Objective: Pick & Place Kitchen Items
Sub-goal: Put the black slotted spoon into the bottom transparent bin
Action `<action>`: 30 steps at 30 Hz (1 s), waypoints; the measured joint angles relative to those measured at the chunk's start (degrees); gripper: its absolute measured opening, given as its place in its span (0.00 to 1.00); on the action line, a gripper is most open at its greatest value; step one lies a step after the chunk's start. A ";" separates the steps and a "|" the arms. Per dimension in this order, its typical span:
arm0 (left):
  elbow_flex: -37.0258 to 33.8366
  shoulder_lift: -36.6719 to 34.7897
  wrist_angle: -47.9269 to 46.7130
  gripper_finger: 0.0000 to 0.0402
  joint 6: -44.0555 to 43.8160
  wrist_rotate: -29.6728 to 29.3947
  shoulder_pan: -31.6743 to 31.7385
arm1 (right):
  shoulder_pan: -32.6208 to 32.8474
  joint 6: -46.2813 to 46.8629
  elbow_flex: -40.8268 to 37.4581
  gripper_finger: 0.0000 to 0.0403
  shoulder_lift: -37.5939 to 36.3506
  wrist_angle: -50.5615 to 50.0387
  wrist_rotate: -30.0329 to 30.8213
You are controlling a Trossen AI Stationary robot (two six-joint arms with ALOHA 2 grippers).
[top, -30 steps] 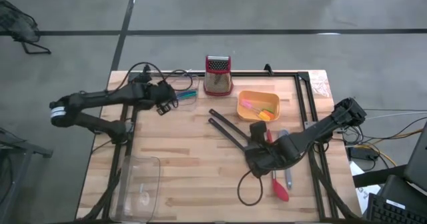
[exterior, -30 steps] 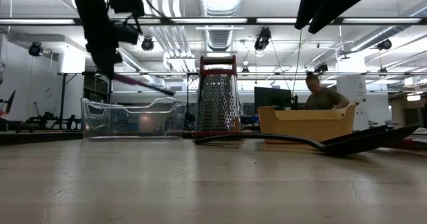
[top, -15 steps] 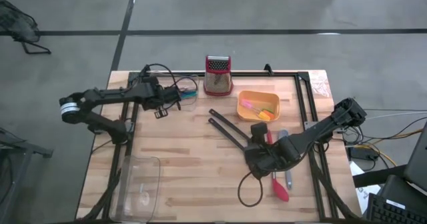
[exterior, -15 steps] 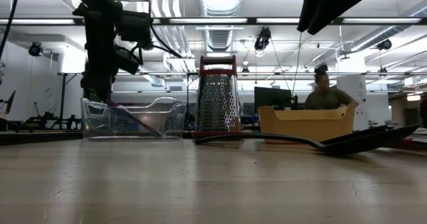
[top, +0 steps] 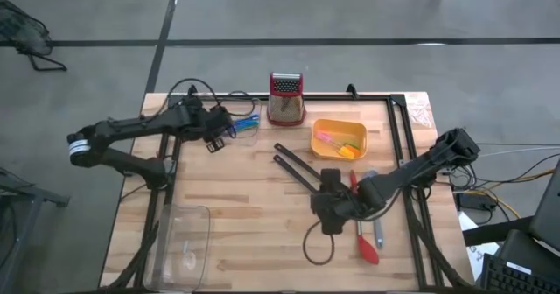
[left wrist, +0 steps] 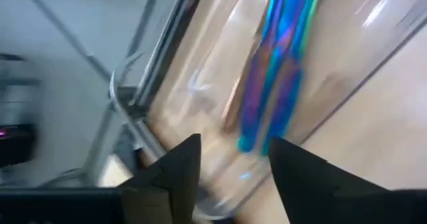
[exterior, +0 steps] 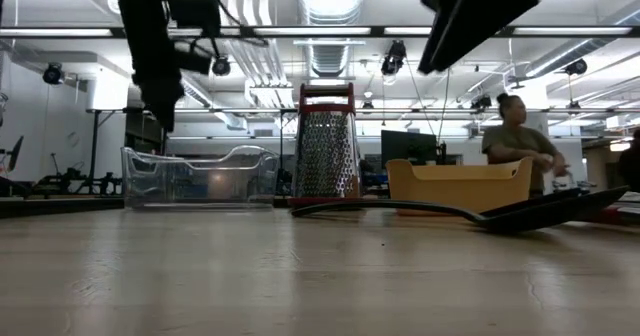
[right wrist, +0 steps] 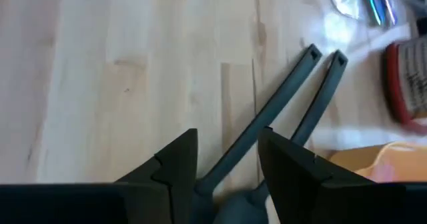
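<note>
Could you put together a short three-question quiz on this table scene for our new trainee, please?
1. True or false: the left gripper is holding the multicoloured cutlery.
2. Which black tool shows between the right gripper's fingers?
3. The orange tub stands beside the: A) box grater B) clear tray.

Key
1. False: its fingers are open, and the cutlery lies in a clear tray.
2. A long-handled utensil.
3. A.
</note>
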 joint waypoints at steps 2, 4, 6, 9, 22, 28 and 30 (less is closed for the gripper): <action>0.76 -2.34 0.36 0.48 -2.50 3.24 -1.10 | -1.39 0.96 -1.74 0.41 0.00 2.88 -0.53; 1.38 -5.09 2.14 0.48 -5.03 7.61 -2.60 | -3.40 1.40 -3.39 0.43 0.00 6.13 -2.69; 1.67 -8.11 5.12 0.48 -7.64 13.38 -4.40 | -5.75 2.35 -5.33 0.45 0.00 9.45 -4.76; 1.40 -13.05 12.40 0.48 -10.87 23.46 -7.96 | -9.35 3.19 -8.60 0.46 0.02 12.51 -8.21; -1.95 -21.15 34.24 0.48 -14.47 30.18 -30.80 | -15.38 4.29 -19.48 0.40 0.57 23.34 -14.28; -3.14 -18.95 40.33 0.48 -15.33 29.74 -34.48 | -15.46 4.87 -19.31 0.39 4.56 24.29 -14.96; -3.73 -18.21 41.58 0.48 -15.33 29.85 -34.79 | -15.55 5.30 -18.76 0.41 6.51 24.54 -15.06</action>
